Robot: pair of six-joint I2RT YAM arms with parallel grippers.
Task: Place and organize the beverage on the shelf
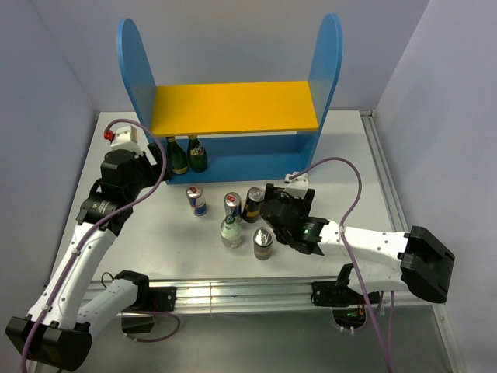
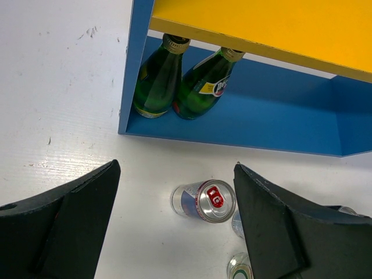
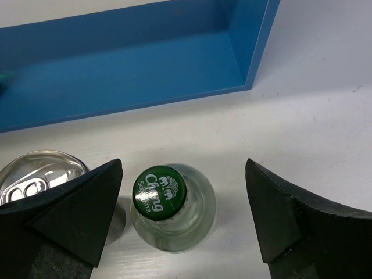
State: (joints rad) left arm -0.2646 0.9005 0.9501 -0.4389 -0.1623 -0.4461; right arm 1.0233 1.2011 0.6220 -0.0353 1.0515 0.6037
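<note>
presently the right gripper [image 3: 183, 174], spread wide and empty, faces the upright clear bottle [image 3: 168, 203], centred on its gap; the shelf [image 3: 145, 64] lies beyond.

Bright, even overhead light; soft, short shadows
The white table [image 2: 58, 163] carried a pale sheen in the left wrist view; the silver can top [image 3: 35, 174] glinted; the near black fingers [image 3: 70, 215] were dark and slightly soft up close; the overhead view was sharp.
</note>
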